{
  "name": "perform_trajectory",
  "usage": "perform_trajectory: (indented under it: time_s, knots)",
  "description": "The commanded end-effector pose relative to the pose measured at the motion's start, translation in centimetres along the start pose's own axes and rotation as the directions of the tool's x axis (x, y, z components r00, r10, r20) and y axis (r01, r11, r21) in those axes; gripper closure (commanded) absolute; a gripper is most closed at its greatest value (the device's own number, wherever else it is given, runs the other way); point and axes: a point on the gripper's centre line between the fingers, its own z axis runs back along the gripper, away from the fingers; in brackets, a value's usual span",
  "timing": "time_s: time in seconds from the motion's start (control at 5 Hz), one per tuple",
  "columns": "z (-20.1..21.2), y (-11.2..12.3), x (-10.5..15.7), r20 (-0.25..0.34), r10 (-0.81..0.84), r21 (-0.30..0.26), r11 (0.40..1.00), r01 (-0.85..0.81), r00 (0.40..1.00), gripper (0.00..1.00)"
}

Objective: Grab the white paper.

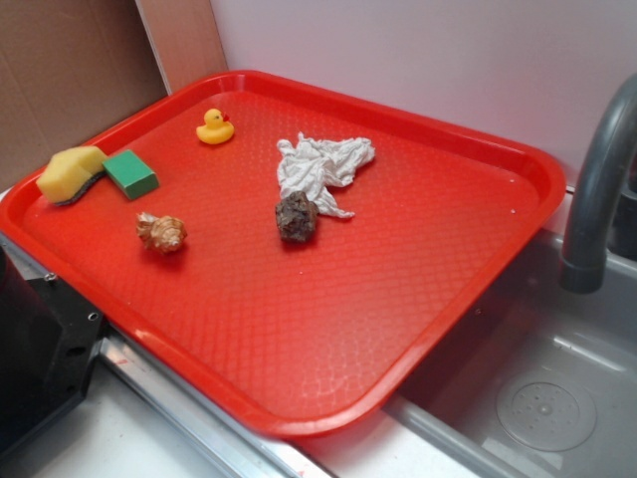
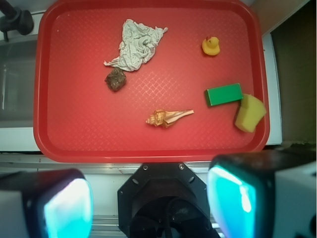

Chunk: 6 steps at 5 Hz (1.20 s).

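The white paper (image 1: pixel 318 164) (image 2: pixel 136 44) is a wrinkled wad lying on the red tray (image 1: pixel 328 319) (image 2: pixel 74 124), toward its far side. A dark brown rock (image 1: pixel 296 216) (image 2: pixel 115 79) sits right against the paper's near edge. In the wrist view my gripper (image 2: pixel 151 201) is open, held high above the tray's near rim, well short of the paper. Its two fingers with cyan pads (image 2: pixel 67 206) stand wide apart with nothing between them. The exterior view does not show the gripper.
Also on the tray are a yellow rubber duck (image 1: pixel 214 127) (image 2: pixel 211 46), a green block (image 1: pixel 130 173) (image 2: pixel 224 94), a yellow sponge (image 1: pixel 70 172) (image 2: pixel 249 113) and a tan shell (image 1: pixel 161 232) (image 2: pixel 168 117). A grey faucet (image 1: pixel 597 189) and sink (image 1: pixel 537 398) lie beside the tray.
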Motion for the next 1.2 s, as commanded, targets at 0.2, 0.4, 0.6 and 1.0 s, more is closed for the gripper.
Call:
perform_trajectory:
  time_s: [0.2,0.4,0.6,1.0]
  knots:
    - [-5.4,0.5,4.5,0.027,-0.075,0.076,0.994,0.073,0.997,0.00]
    - [-9.5,-2.2,9.1,0.006,-0.178,0.117,0.977,0.176,0.984,0.00]
    - [-12.2,-2.4,13.5,0.041,-0.048,0.133,0.990,0.042,0.998,0.00]
    - [-12.2,-2.4,13.5,0.041,-0.048,0.133,0.990,0.042,0.998,0.00]
